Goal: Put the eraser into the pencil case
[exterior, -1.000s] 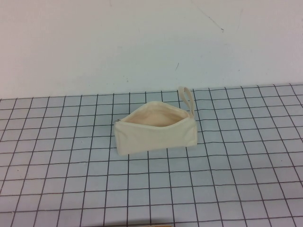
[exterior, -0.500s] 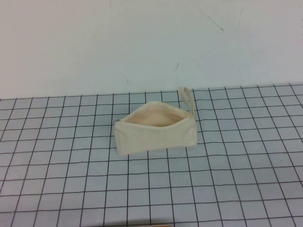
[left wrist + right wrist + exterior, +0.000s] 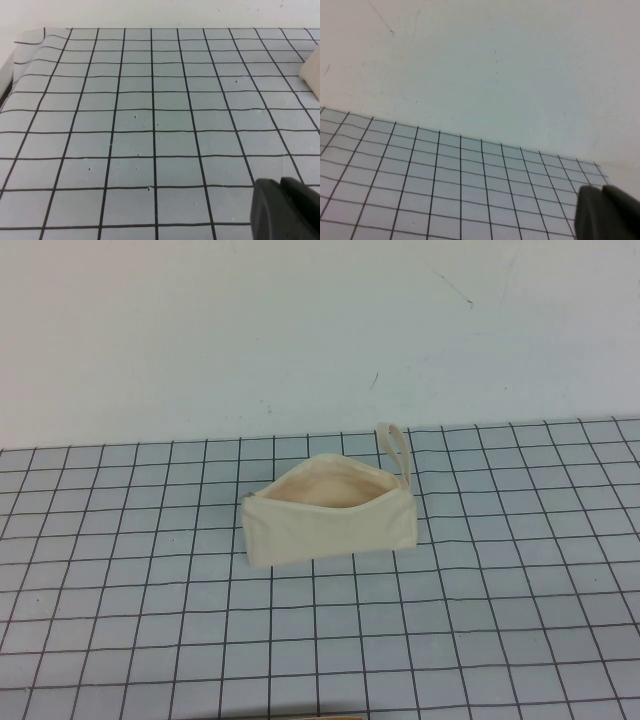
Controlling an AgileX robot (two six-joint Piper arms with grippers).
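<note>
The pencil case (image 3: 330, 515) is a cream fabric pouch lying open in the middle of the grid mat. Its pale peach lining shows, and its wrist loop (image 3: 397, 448) points toward the back wall. One corner of it shows in the left wrist view (image 3: 312, 74). The eraser is not visible in any view. Neither gripper shows in the high view. My left gripper (image 3: 279, 185) is shut and empty, low over bare mat well apart from the pouch. My right gripper (image 3: 601, 192) is shut and empty, raised high, well back from the back wall.
The grey mat with black grid lines (image 3: 150, 620) covers the table up to a plain white back wall (image 3: 300, 330). The mat's edge curls up in the left wrist view (image 3: 30, 45). A thin tan sliver (image 3: 310, 717) shows at the near edge.
</note>
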